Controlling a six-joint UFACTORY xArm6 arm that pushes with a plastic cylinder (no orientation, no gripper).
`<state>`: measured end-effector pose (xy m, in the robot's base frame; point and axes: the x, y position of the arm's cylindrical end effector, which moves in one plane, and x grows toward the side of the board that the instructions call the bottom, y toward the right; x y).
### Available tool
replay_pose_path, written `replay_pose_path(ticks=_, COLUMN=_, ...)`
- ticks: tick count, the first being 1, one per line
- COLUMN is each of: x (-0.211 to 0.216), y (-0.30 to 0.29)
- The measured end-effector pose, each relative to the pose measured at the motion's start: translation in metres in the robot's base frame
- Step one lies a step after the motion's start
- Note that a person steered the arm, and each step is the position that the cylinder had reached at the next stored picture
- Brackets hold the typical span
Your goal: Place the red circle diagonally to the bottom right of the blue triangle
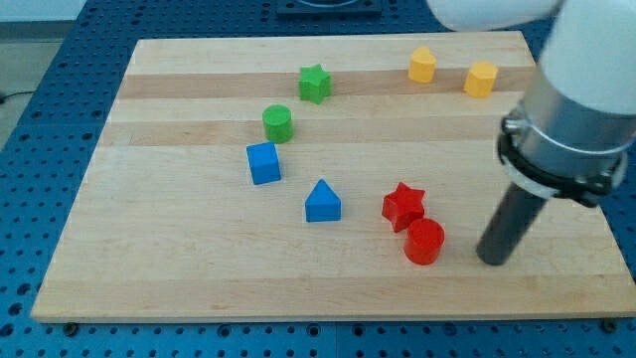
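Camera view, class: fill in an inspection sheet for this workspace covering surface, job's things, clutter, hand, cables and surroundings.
Surface: wooden board, flat, unmarked.
Job's things: red circle lies to the lower right of the blue triangle, touching the red star.
Clutter: blue cube, green circle, green star, two yellow blocks.
Hand: none; my tip stands right of the red circle, apart.
Cables: a short dark one at the far left edge.
Surroundings: blue perforated table.
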<state>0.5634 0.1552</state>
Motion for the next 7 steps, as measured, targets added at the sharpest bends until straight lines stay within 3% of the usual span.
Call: replay_pose_path(ticks=7, x=0.005, y=-0.033)
